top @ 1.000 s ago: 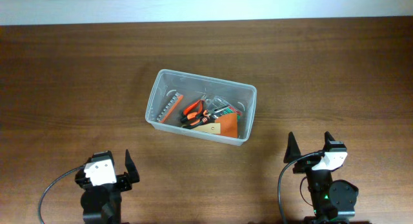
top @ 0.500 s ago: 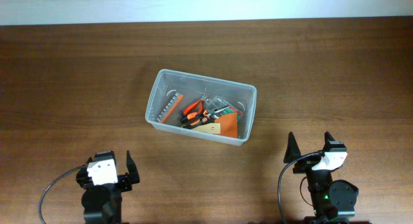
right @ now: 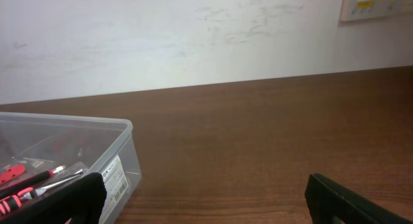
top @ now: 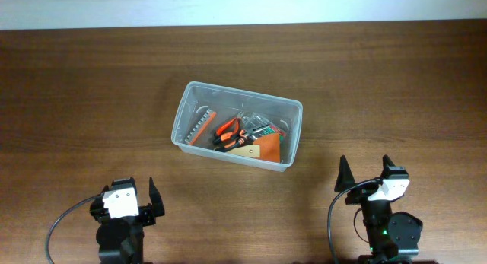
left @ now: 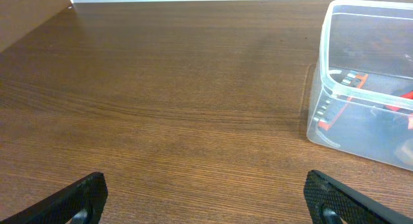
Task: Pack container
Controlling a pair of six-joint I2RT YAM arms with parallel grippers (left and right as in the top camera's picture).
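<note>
A clear plastic container [top: 185, 101] stands at the table's middle. Inside lie orange-handled pliers [top: 227, 132], an orange strip of bits [top: 200, 128], a brown card [top: 266, 150] and other small tools. The container also shows at the right in the left wrist view [left: 321, 69] and at the left in the right wrist view [right: 119, 150]. My left gripper [top: 131, 194] is open and empty near the front edge, left of the container. My right gripper [top: 365, 176] is open and empty at the front right.
The dark wooden table [top: 91, 89] spreads around the container. A white wall [right: 193, 37] stands behind the table's far edge, with a wall panel [right: 374, 4] at the upper right.
The left arm has not moved. The right arm and the container have not moved.
</note>
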